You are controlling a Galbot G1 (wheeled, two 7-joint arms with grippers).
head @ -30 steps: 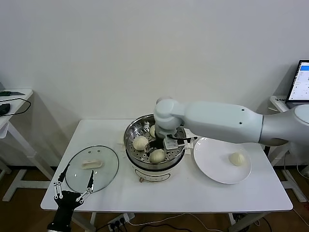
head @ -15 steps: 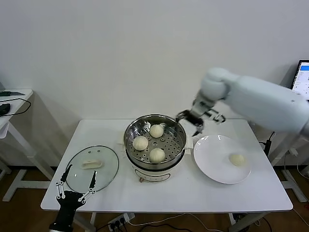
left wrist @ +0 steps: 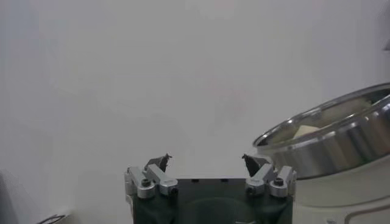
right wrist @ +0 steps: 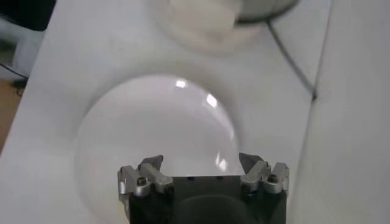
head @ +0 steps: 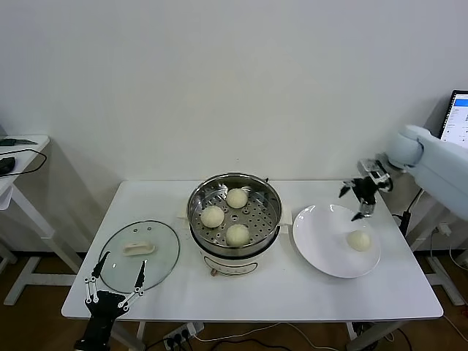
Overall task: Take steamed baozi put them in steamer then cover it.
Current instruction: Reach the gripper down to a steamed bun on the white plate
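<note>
Hovering right gripper (head: 359,198) spread empty, baozi (head: 358,240) on plate (head: 322,252) just below fingers

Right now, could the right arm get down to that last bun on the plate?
Probably yes. The right gripper hangs open just above the plate's far edge, the bun lies bare close below it, and nothing stands between them.

A white plate (head: 322,248) on the white table (head: 292,292), a laptop (head: 455,124) beyond

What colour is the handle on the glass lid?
Cream-white, matching the buns. The handle of the glass lid shows best in the head view.
</note>
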